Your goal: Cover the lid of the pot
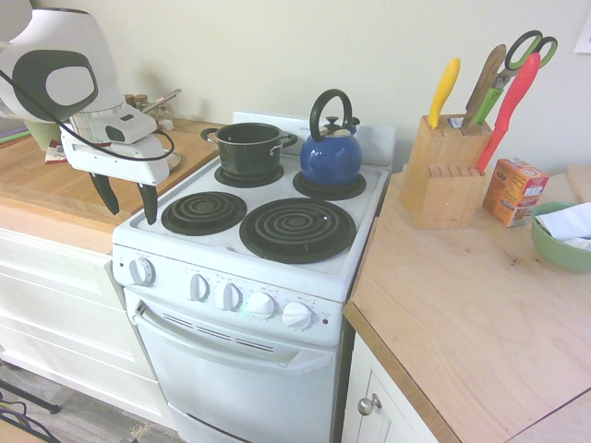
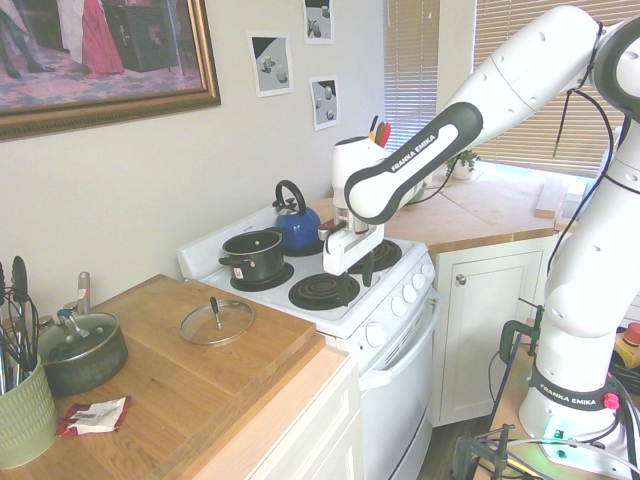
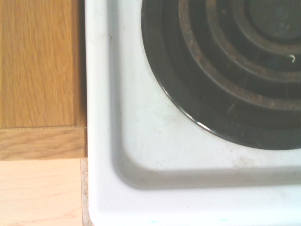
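Hanging open and empty, the pincer (image 1: 129,201) points down over the stove's (image 1: 231,254) front corner. The lid (image 2: 216,322) lies on the counter (image 2: 150,370); the pot (image 2: 252,255) stands uncovered.

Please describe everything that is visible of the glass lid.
The lid is round, of clear glass with a silver metal rim and a small dark knob at its centre. It lies flat, knob up, on the wooden counter beside the stove. Nothing touches it except the counter. It shows only in the second exterior view.
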Available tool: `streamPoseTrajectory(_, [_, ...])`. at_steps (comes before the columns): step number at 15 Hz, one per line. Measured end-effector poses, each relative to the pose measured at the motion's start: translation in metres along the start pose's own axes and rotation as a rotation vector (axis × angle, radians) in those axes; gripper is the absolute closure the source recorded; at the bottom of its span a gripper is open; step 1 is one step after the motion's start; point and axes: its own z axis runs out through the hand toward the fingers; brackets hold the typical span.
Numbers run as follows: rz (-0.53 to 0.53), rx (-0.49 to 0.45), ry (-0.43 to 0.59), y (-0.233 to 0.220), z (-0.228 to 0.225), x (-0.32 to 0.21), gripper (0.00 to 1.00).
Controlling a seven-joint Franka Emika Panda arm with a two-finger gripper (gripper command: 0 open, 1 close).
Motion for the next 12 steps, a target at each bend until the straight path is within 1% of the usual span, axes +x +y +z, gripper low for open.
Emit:
streamPoseTrajectory(3, [0.013, 0.013, 0.015, -0.006, -0.008, 0.001, 0.00])
streamPoseTrajectory(5, [0.056, 0.063, 0.060, -0.031, -0.035, 0.002, 0.00])
streamPoseTrajectory(7, [0.121, 0.127, 0.097, -0.075, -0.065, -0.002, 0.00])
streamPoseTrajectory(8, [0.158, 0.149, 0.109, -0.097, -0.072, -0.001, 0.00])
streamPoseTrajectory(10, [0.252, 0.166, 0.107, -0.141, -0.071, 0.006, 0.00])
streamPoseTrajectory(12, [0.336, 0.165, 0.088, -0.184, -0.057, 0.013, 0.00])
